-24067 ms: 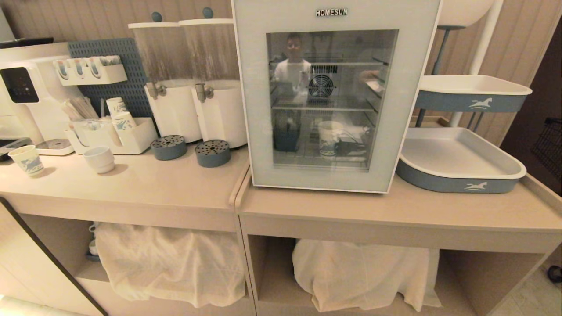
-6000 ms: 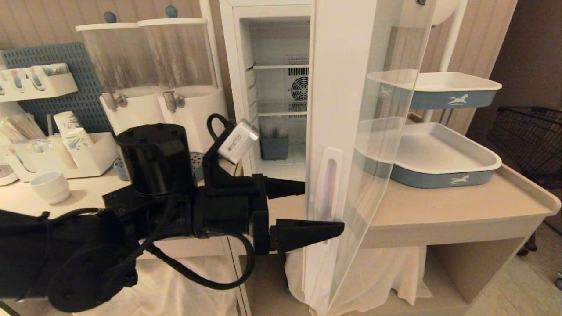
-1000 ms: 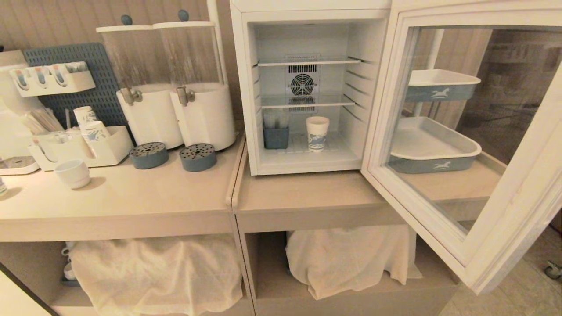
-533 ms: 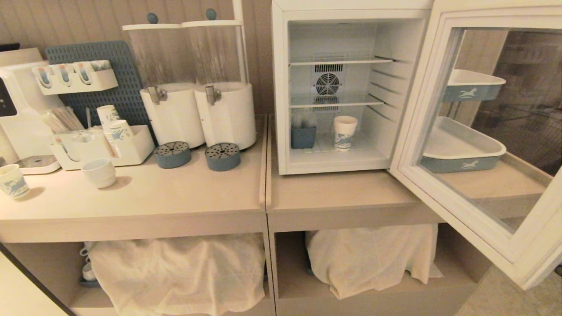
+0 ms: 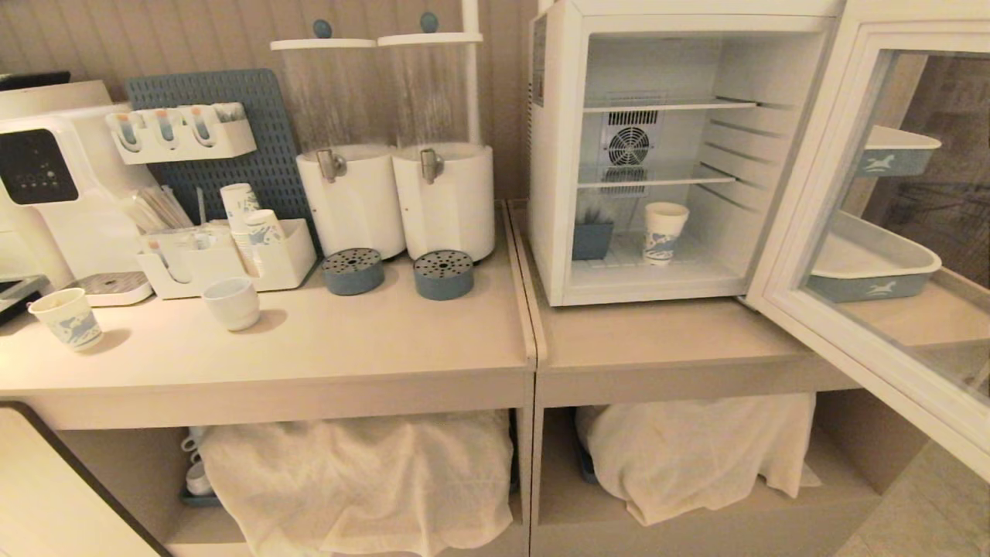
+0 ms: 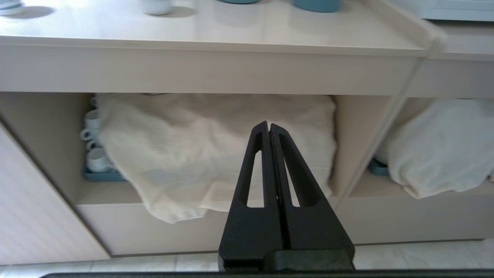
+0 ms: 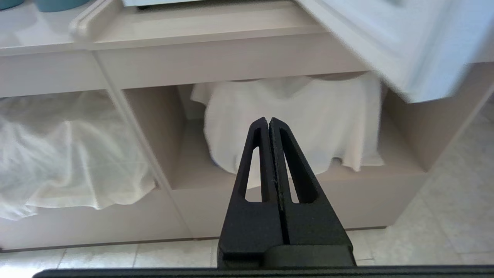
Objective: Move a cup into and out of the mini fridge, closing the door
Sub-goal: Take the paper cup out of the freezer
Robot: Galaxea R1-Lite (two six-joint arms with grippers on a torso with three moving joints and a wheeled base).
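The mini fridge (image 5: 553, 178) stands on the right counter with its door (image 5: 797, 193) swung wide open to the right. The tall blue-patterned cup (image 5: 663, 232) stands upright on the fridge's bottom shelf, next to a small blue bin (image 5: 592, 240). Neither arm shows in the head view. My left gripper (image 6: 269, 127) is shut and empty, low down, facing the cloth-covered shelf under the left counter. My right gripper (image 7: 268, 121) is also shut and empty, low in front of the shelf under the right counter, with the door's lower corner (image 7: 420, 73) above it.
On the left counter (image 5: 309, 348) stand two white dispensers (image 5: 394, 197), two blue drip trays (image 5: 443, 274), a plain white cup (image 5: 232, 303), a short blue-print cup (image 5: 68, 319), a cup organiser (image 5: 232, 259) and a white machine (image 5: 46, 186). Blue-rimmed trays (image 5: 874, 267) sit behind the door.
The whole head view has shifted: the fridge and counters now sit further right in the picture, and the left counter shows more. The cup and door keep their places.
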